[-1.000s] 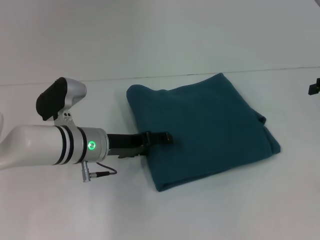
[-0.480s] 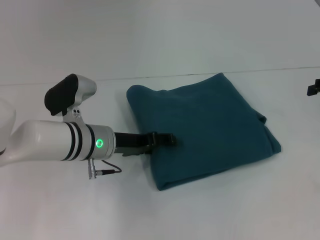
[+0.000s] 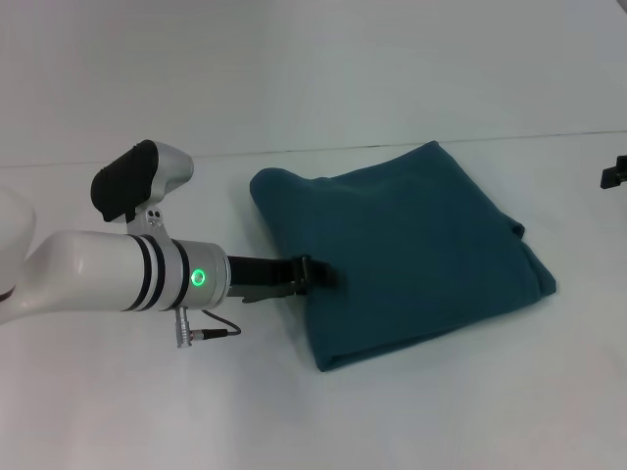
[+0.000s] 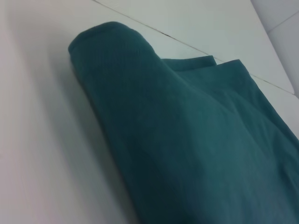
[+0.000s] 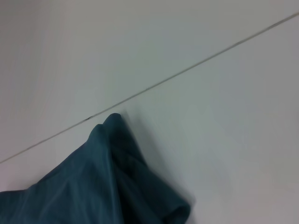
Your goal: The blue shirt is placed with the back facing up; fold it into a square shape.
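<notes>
Head view: left end effector touches the folded blue shirt; its opening cannot be told; no lettering shows.

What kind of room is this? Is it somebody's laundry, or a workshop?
Probably a test lab rather than a home. A bare white table runs on past a seam, and the only item is a folded dark teal-blue cotton shirt. The left gripper touches its edge; the right gripper waits at the side.

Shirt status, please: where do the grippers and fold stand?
Left gripper at shirt's left edge. Right gripper parked far right. Shirt folded roughly square. Nothing obstructing.
</notes>
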`<state>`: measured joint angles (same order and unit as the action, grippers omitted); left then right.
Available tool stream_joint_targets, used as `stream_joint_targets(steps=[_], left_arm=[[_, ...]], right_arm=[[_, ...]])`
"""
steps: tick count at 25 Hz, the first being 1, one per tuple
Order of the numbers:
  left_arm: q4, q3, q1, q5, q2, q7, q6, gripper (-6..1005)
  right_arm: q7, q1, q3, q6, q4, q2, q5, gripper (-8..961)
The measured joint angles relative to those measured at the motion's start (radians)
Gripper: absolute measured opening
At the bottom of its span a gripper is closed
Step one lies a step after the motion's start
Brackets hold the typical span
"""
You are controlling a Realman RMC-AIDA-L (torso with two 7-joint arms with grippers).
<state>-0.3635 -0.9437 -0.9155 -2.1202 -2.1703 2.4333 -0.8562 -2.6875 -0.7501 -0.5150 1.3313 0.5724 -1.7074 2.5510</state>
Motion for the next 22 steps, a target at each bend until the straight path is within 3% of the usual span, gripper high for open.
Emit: stream_joint_targets(steps=[7,12,16,22], left_arm=[[0.0,0.0,0.004,0.002,0.0,0.001,-0.008,377],[-0.009,0.003,0.009,0.003,0.0,0.001,-0.028,136],[-0.066,0.008,0.057,0.009,0.0,0.014,-0.094,81],[-0.225,0.002,0.197,-0.001,0.018,0.064,-0.244,53]], right_arm=[[0.0,0.0,0.006,0.004,0.006,-0.009,0.0,929],[0.0,0.0,0.008,0.005,0.007,-0.009,-0.001,930],[0.0,0.0,0.008,0.006,0.007,-0.009,-0.002,930],[0.0,0.002,0.002,0.004,0.003,-0.017,-0.002,930]])
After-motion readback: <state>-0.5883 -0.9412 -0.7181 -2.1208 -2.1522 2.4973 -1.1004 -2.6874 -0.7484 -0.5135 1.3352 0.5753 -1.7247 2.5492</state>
